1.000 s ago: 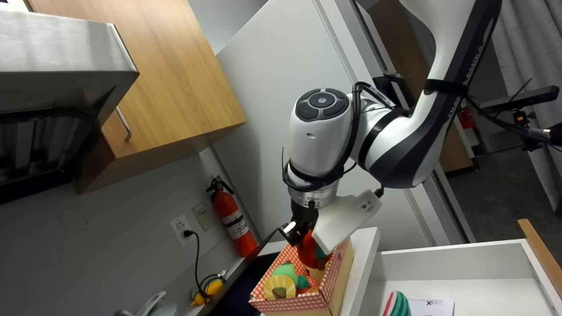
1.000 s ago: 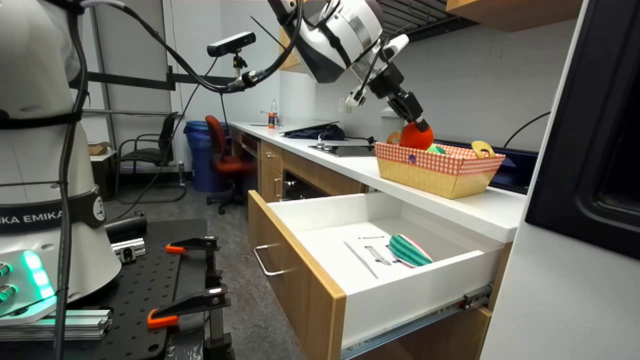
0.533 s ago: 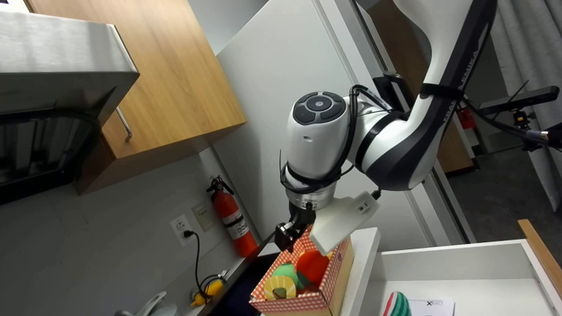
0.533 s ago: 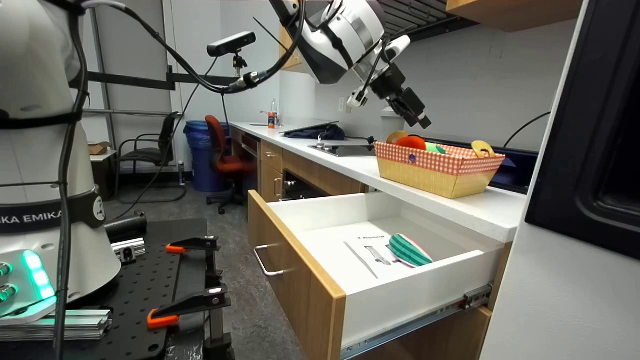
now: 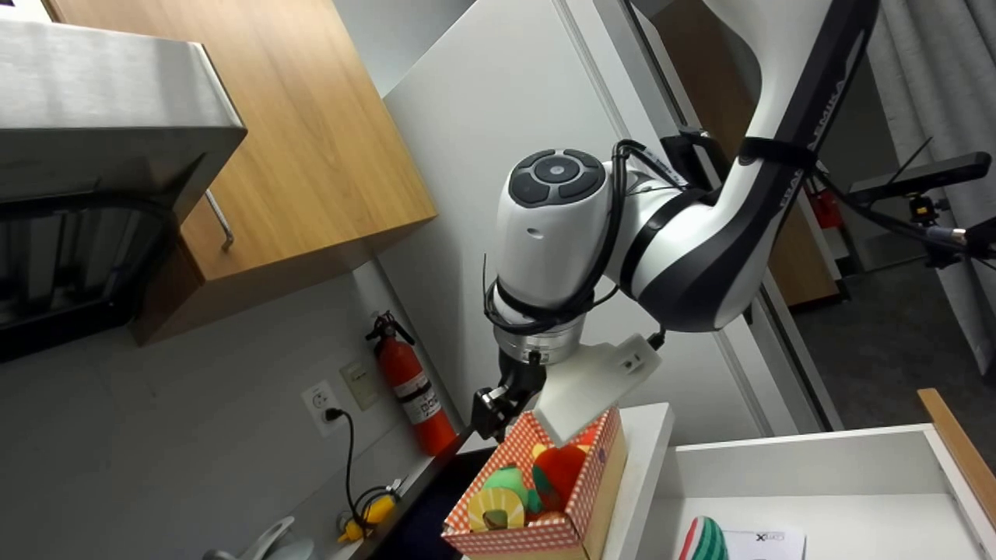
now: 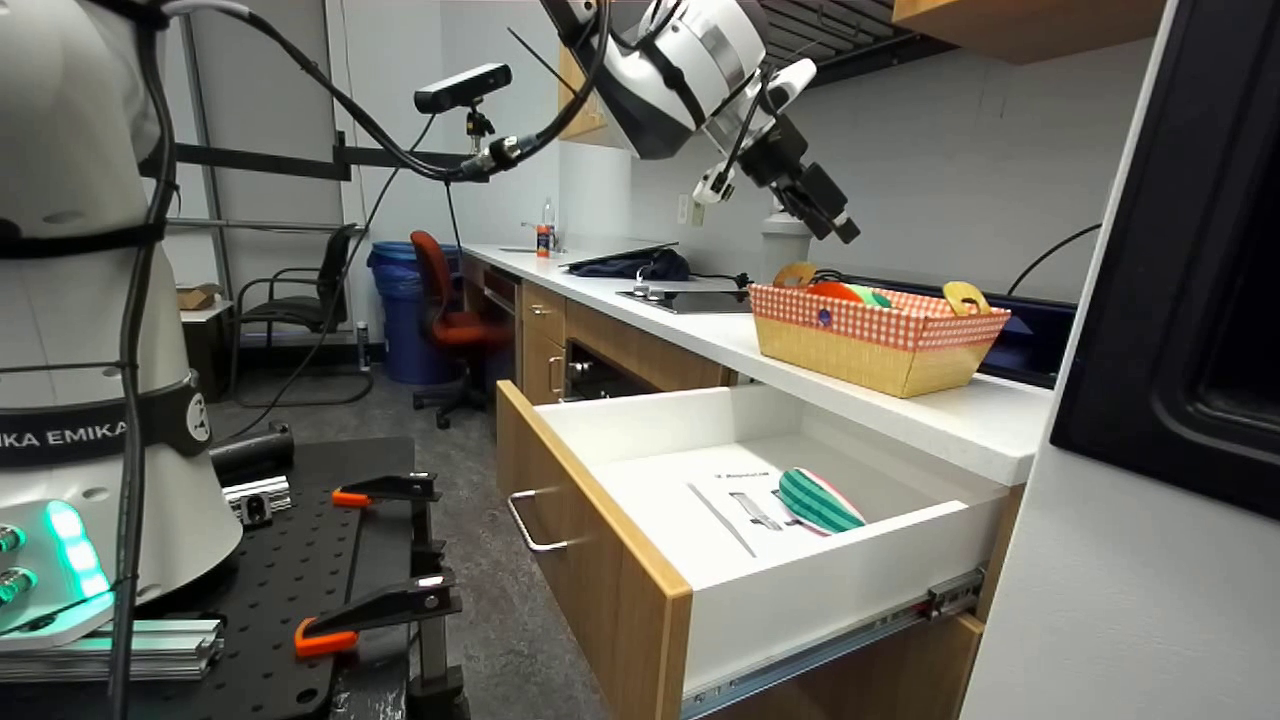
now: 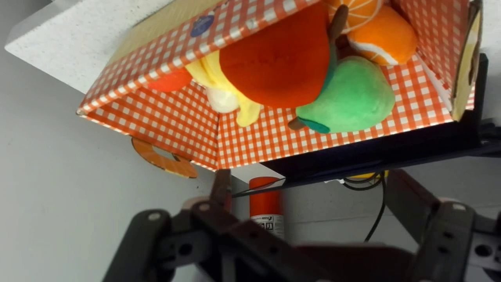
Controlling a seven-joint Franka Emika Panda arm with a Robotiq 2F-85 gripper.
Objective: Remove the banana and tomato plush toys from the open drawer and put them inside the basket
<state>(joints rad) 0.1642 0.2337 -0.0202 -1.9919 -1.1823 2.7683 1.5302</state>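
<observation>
In basket (image 7: 164,121), red plush (image 7: 278,58), leafed end facing green plush (image 7: 354,94).

Banana (image 7: 212,75) partly hidden by red plush (image 7: 278,62) in wrist view, basket (image 7: 168,120) cropped above, jaws blurred

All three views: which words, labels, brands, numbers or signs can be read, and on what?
"KA EMIKA": robot base band, beginning cut off.
"EMIKA": arm link, nearby letters unclear.
"Kidde": fire extinguisher, its remaining print too small.
Too small or blurred: sheet in the drawer, sticker on the basket, base emblem.
</observation>
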